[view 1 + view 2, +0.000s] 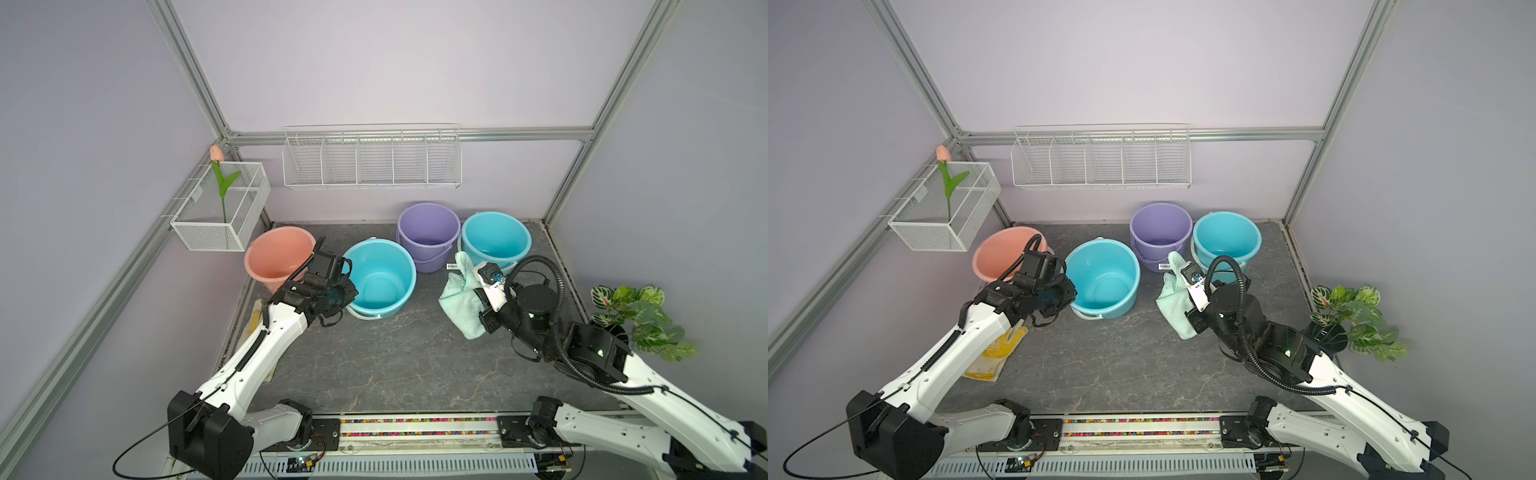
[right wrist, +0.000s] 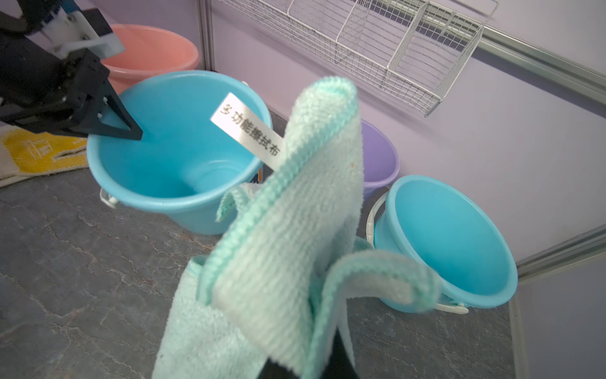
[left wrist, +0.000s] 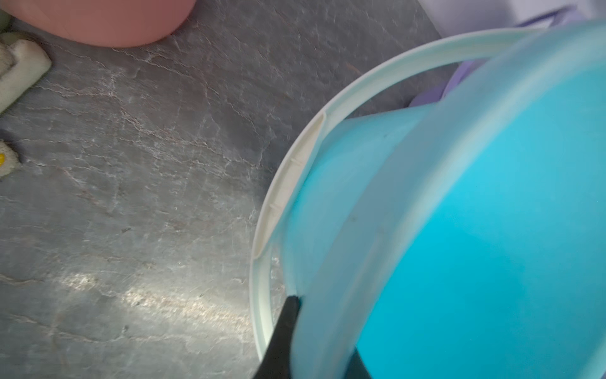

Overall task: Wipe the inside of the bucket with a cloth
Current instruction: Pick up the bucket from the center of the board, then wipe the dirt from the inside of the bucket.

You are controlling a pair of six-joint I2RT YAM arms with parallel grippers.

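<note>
In a top view the left pincer (image 1: 348, 291) clamps the bucket (image 1: 384, 276) at its rim; the right pincer (image 1: 478, 280), apart from it, grips the cloth (image 1: 459, 301). Left wrist: rim pinched. Right wrist: cloth held up, bucket ahead. Wiping seemingly not started.

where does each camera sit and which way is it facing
top views: high at the front, looking down toward the back wall; left arm, right arm in both.
left wrist: on the left arm, looking down the left gripper, shut on the middle blue bucket.
right wrist: on the right arm, facing the back wall past the cloth in the right gripper.
shared: right wrist and top views show the left gripper on that bucket.
</note>
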